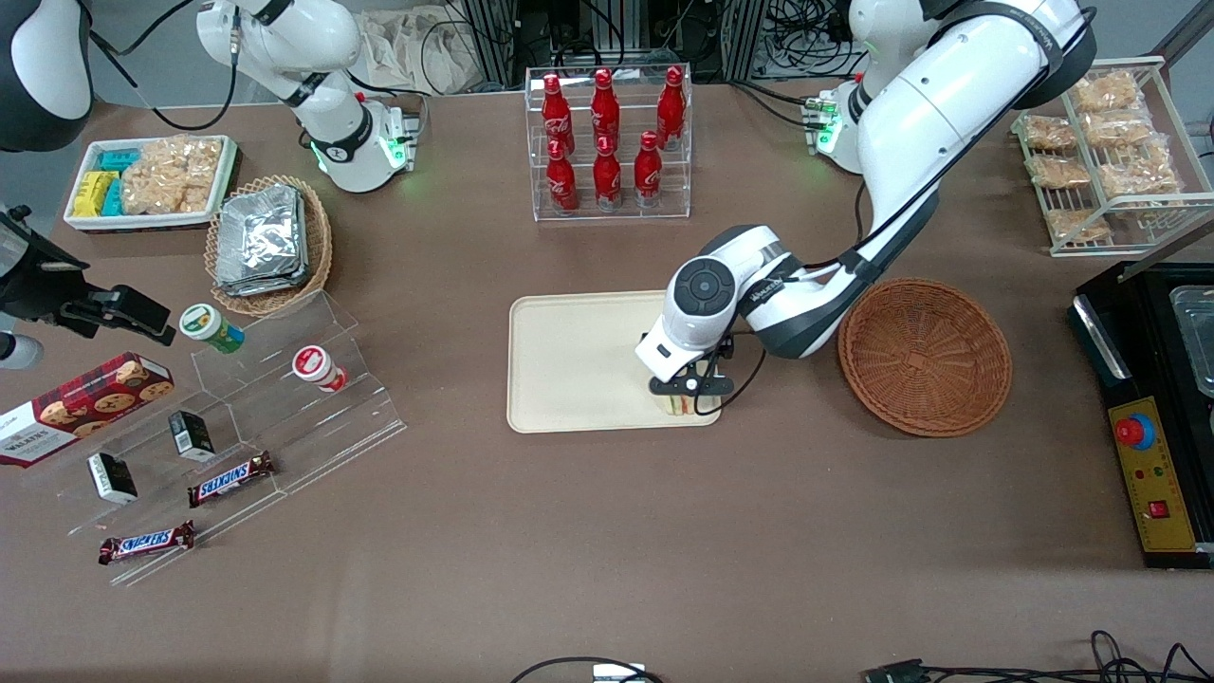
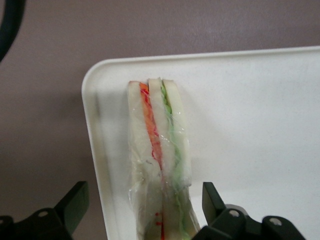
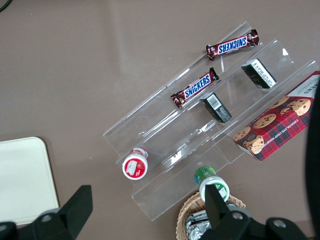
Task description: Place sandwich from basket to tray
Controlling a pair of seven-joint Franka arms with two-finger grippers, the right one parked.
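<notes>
Brown tabletop, lower middle of the front frame: the sandwich [image 2: 160,160] sits on the tray [image 1: 569,365] corner, lengthwise between the spread-open fingers of the gripper [image 1: 689,387], untouched, so lifting straight up clears it.

Wrapped sandwich [image 2: 160,160] lies in tray [image 1: 569,360] corner (striped edge up); basket [image 1: 925,356] empty
</notes>
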